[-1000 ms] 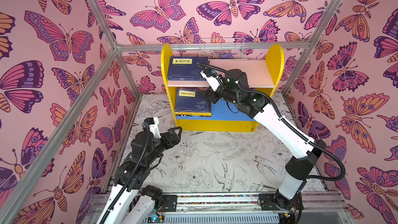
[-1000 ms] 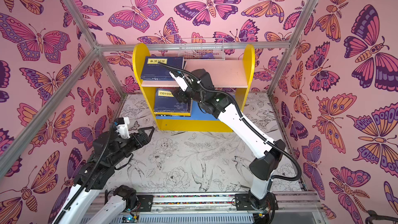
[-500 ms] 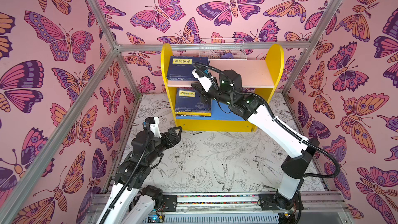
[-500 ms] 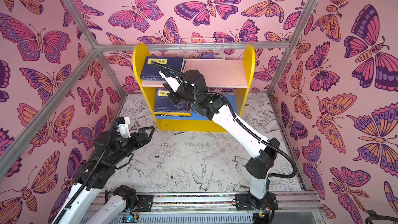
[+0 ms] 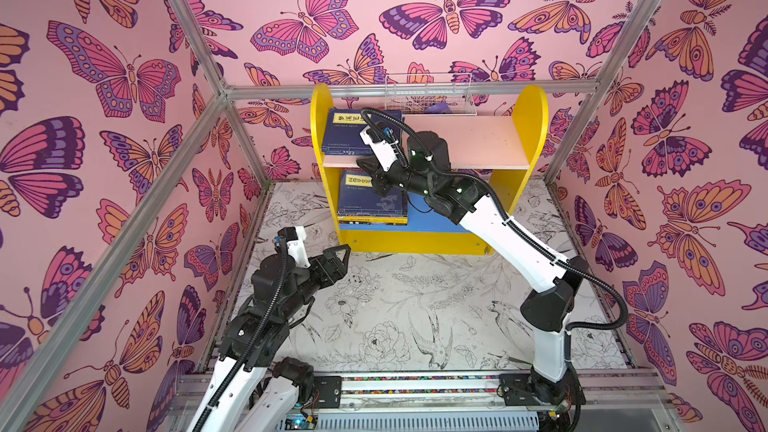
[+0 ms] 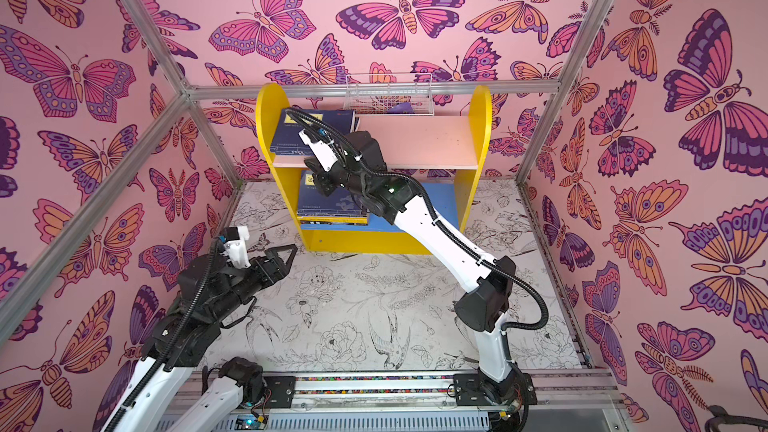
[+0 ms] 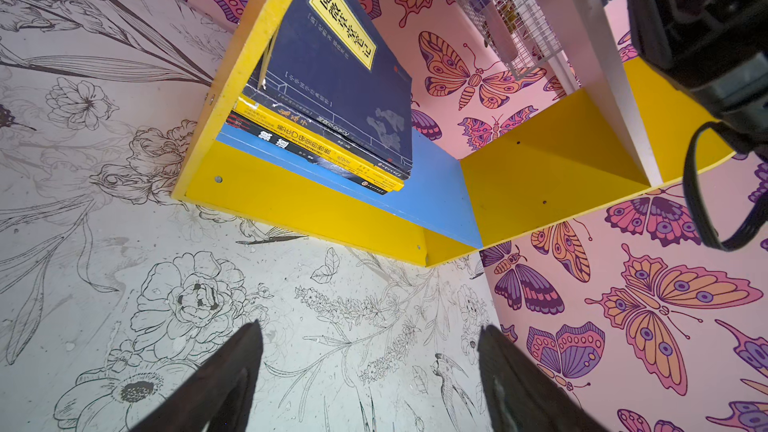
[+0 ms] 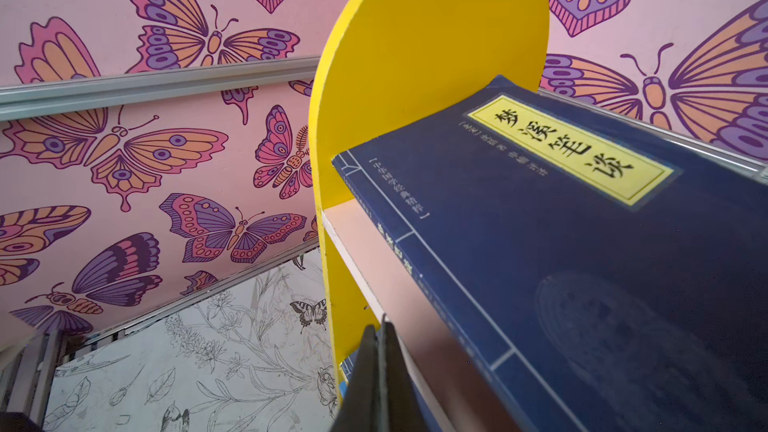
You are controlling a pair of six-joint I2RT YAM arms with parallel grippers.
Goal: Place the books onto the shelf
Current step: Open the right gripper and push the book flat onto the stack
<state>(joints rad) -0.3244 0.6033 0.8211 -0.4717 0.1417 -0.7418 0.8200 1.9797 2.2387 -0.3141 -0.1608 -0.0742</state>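
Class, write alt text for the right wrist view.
A navy book with a yellow title label lies flat on the shelf's pink upper board, against its yellow side panel. The shut right gripper points at the board's front edge.

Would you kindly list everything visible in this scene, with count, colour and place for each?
shelf: one, yellow sides, pink upper board, blue lower board; at the back of the table.
upper books: navy stack, count unclear; left end of the pink board.
lower books: stack of about four, navy on top, yellow and black spines below; left end of the blue board.
wire basket: one, white; behind the shelf top, something purple inside.
table: one, white with line-drawn flowers and birds.
walls: pink butterfly print, on three sides.
left gripper: open, above the table before the shelf.
right gripper: shut, empty, at the pink board's front edge.
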